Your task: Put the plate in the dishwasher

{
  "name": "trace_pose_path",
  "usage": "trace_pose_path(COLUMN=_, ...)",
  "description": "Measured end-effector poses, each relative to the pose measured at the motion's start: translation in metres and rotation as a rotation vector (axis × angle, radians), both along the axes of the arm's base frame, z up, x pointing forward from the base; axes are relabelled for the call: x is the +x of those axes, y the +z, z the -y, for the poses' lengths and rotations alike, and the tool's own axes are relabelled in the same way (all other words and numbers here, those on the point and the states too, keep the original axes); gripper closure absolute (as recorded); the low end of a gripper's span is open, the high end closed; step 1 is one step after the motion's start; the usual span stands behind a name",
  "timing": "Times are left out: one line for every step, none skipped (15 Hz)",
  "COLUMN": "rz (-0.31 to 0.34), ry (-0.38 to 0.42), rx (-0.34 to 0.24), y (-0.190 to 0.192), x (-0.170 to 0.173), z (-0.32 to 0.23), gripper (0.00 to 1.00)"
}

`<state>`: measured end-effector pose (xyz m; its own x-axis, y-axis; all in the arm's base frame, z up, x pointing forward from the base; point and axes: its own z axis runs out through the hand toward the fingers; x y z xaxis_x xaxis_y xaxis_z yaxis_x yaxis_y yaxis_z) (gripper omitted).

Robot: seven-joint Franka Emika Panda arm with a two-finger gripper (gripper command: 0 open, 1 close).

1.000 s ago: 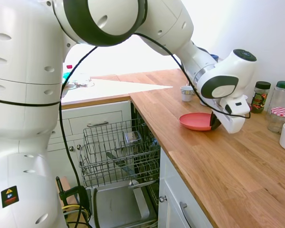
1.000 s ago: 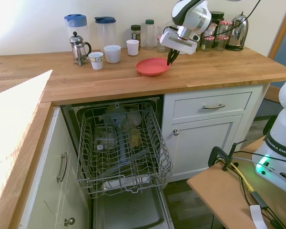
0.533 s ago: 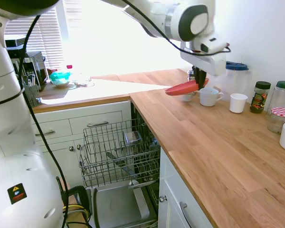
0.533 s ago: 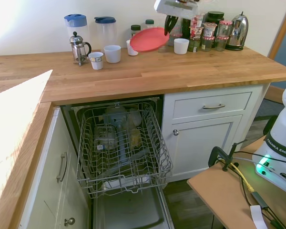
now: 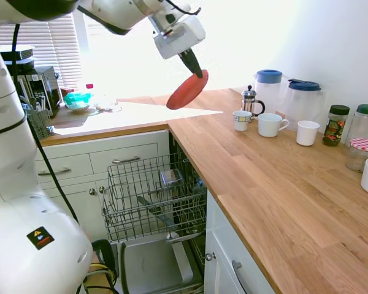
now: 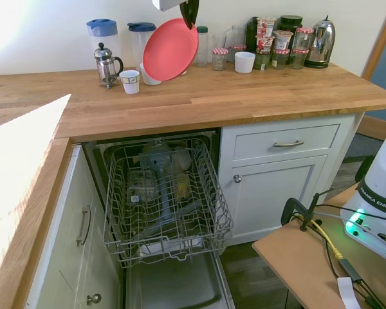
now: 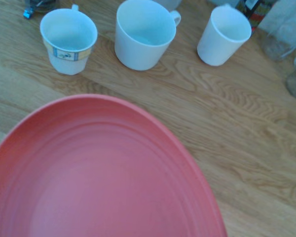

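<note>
**Plate rides high over the counter, rack waits below**

The gripper (image 5: 197, 68) is clamped on the rim of the plate (image 6: 170, 49), which hangs tilted steeply in the air above the wooden counter (image 6: 257, 90) — clear of the surface and not yet over the dishwasher (image 6: 164, 193). The rack (image 6: 112, 199) stands pulled out in front of the open cavity, below the counter edge, with the grey door (image 6: 174, 293) folded down beneath it.

Done well, the step would seem to call for carrying the plate out past the counter edge before any descent, then lowering it edge-first into a free gap between the wires. The present tilt already suits a slot. With only one rim pinched, a slow swing looks wise, since the plate could twist in the grip.

Around it: a cafetière (image 6: 106, 64), two blue-lidded jugs (image 5: 269, 90), a small patterned cup (image 7: 69, 39) and two white mugs (image 7: 144, 32) on the far side of the counter, with jars (image 6: 273, 48) and a kettle (image 6: 318, 42) further right. None lies on the path down. The rack is another matter — glassy items (image 6: 141, 183) already sit at its far end, so the nearer rows look the safer target. The counter edge itself is the main thing to clear.
</note>
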<state>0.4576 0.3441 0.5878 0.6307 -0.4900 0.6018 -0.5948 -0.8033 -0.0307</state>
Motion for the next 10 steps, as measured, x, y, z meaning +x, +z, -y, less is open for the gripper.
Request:
trace_pose_path(rz=0.007, ry=0.021, rx=-0.068, y=-0.021, x=-0.009, z=-0.023, gripper=1.0)
trace_pose_path(rz=0.01, ry=0.046, rx=-0.133, y=-0.048, x=-0.017, z=-0.046, gripper=1.0)
trace_pose_path(rz=0.013, ry=0.077, rx=-0.202, y=-0.08, x=-0.029, z=-0.07, gripper=1.0)
trace_pose_path(rz=0.015, ry=0.111, rx=-0.268, y=-0.106, x=-0.042, z=-0.091, gripper=1.0)
trace_pose_path(rz=0.023, ry=0.148, rx=-0.338, y=-0.129, x=-0.056, z=-0.11, gripper=1.0)
trace_pose_path(rz=0.035, ry=0.181, rx=-0.406, y=-0.145, x=-0.07, z=-0.127, gripper=1.0)
trace_pose_path(rz=0.048, ry=0.209, rx=-0.469, y=-0.156, x=-0.082, z=-0.14, gripper=1.0)
trace_pose_path(rz=0.061, ry=0.241, rx=-0.527, y=-0.165, x=-0.093, z=-0.153, gripper=1.0)
trace_pose_path(rz=0.064, ry=0.28, rx=-0.585, y=-0.176, x=-0.102, z=-0.167, gripper=1.0)
trace_pose_path(rz=0.048, ry=0.314, rx=-0.637, y=-0.193, x=-0.11, z=-0.182, gripper=1.0)
